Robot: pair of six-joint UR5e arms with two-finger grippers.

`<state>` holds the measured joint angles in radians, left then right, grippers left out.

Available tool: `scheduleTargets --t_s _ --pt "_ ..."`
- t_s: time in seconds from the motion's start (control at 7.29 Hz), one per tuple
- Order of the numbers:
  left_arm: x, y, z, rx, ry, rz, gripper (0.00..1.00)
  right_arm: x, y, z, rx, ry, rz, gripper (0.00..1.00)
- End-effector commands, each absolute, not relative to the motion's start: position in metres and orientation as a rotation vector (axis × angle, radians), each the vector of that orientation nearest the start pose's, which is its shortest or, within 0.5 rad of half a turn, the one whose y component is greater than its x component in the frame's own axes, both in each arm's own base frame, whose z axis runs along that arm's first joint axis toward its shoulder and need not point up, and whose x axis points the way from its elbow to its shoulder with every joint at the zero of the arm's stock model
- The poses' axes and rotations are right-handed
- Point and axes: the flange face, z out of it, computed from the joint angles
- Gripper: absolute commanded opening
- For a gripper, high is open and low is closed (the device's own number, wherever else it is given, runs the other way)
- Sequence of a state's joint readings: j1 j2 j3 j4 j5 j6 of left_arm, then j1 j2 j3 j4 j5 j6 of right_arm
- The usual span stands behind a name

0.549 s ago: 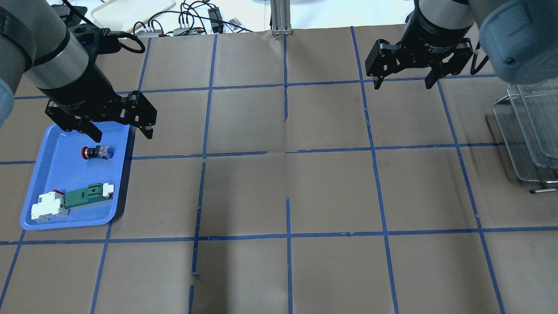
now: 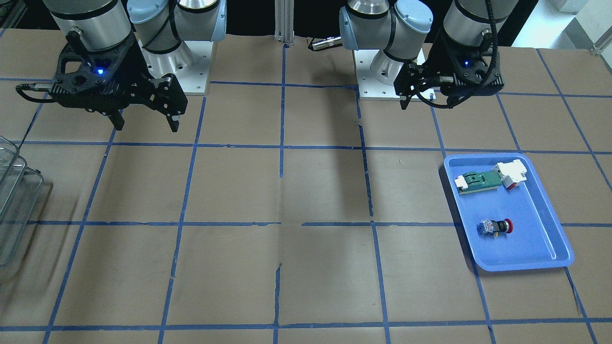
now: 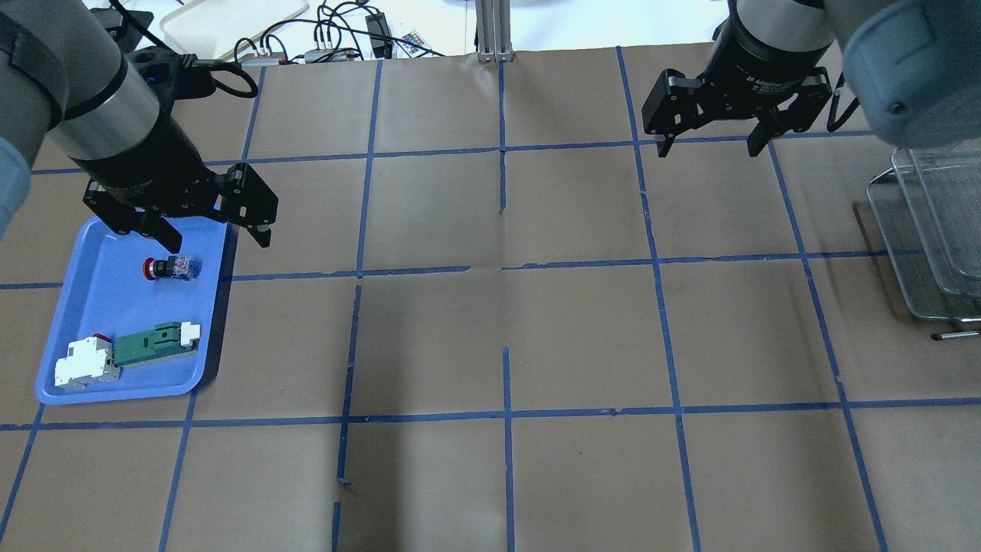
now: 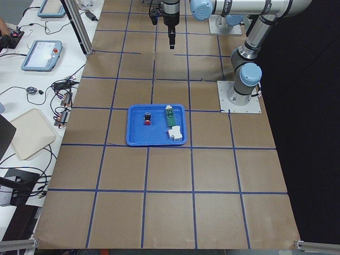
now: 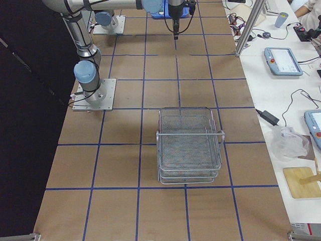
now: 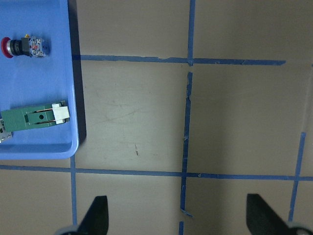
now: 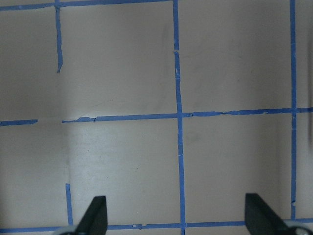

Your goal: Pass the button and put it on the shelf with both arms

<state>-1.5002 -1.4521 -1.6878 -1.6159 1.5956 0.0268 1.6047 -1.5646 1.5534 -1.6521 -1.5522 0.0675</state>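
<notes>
The button (image 3: 170, 267) lies on its side in the far part of the blue tray (image 3: 100, 314), red cap pointing to the view's left. It also shows in the front view (image 2: 496, 226) and the left wrist view (image 6: 23, 46). My left gripper (image 3: 214, 239) is open and empty, hovering above the tray's far right corner, right of the button. My right gripper (image 3: 709, 149) is open and empty over bare table, left of the wire-mesh shelf (image 3: 927, 230). The shelf stands at the table's right end (image 5: 189, 145).
A flat green-and-white part (image 3: 153, 345) joined to a white-red block (image 3: 84, 364) lies in the tray's near part. Cables and power strips (image 3: 329, 46) and an aluminium post (image 3: 494, 31) sit along the far edge. Brown paper with blue tape lines covers the table.
The left arm is still above the tray's far end. Its gripper stays open. The right arm and the button have not moved.
</notes>
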Motion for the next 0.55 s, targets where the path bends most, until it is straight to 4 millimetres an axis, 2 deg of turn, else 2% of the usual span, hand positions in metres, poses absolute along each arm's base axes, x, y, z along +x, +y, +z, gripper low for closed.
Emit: scheduleTargets --t_s 0.0,0.41 --pt "-0.0988 -0.4481 0.4774 -0.066 3.118 0.081 1.00 0.1527 -0.4983 0.5017 0.051 3.109 -0.141 1.00" --pt "-0.0986 -0.4558 0.4772 -0.072 3.120 0.023 1.00 0.1534 -0.4973 0.5010 0.048 3.109 -0.139 1.00"
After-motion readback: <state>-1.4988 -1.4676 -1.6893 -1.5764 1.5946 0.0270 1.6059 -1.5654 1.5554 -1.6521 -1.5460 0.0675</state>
